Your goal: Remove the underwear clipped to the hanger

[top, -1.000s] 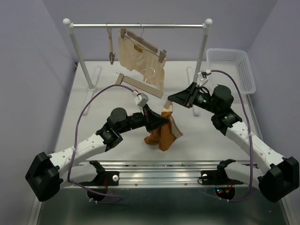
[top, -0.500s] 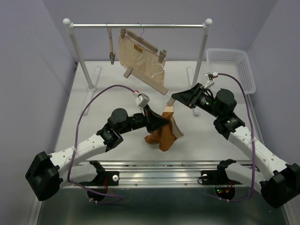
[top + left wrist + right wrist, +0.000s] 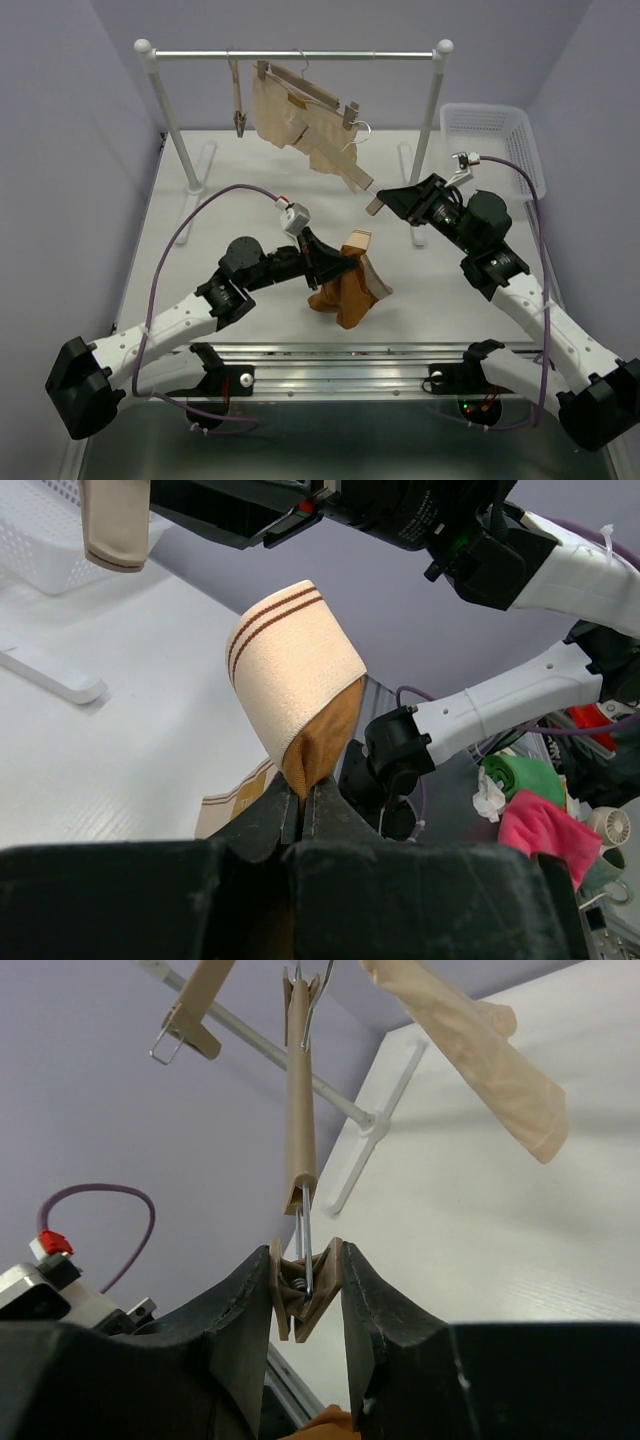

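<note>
Underwear (image 3: 300, 680), orange, pinched in raised left gripper (image 3: 303, 798); right gripper (image 3: 306, 1270) raised, apparently clamping hanger clip (image 3: 284, 1305).

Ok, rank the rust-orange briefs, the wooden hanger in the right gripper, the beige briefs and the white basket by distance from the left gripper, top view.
1. rust-orange briefs: pinched in the left gripper, mid-table.
2. wooden hanger: just beyond, held by the right gripper.
3. beige briefs: hanging from the rail at the back.
4. white basket: far right corner.
</note>
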You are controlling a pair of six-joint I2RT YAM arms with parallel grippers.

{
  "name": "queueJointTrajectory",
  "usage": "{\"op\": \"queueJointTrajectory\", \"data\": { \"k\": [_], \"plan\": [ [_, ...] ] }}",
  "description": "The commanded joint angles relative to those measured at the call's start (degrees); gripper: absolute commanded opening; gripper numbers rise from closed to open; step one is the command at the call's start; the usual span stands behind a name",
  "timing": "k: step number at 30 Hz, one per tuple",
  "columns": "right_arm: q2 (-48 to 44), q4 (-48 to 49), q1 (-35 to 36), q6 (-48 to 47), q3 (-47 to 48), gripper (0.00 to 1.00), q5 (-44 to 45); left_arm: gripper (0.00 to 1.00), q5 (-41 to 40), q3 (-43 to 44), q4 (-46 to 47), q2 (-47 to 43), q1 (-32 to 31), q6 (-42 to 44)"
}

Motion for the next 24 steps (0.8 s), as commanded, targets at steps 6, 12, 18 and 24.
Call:
{"op": "queueJointTrajectory", "data": {
  "k": [6,12,18,24],
  "plan": [
    [-2.90,-15.02,-0.25,-17.47,9.83,0.01,-8.38,0.00,-5.55,-0.25,-4.49,-7.66,-0.18,3.08],
    [-5.88,-29.60,-0.25,-25.37,12.99,0.01,-9.13,0.00,-10.20,1.15,-11.07,-11.79,-0.18,4.58],
    [-9.58,-42.48,-0.25,-32.53,17.21,0.01,-4.55,0.00,-19.08,3.35,-20.31,-16.46,-0.18,5.81],
    [-11.69,-53.89,-0.25,-34.11,21.78,0.01,12.54,0.00,-27.17,5.37,-27.87,-20.23,-0.18,5.81]
  ]
}}
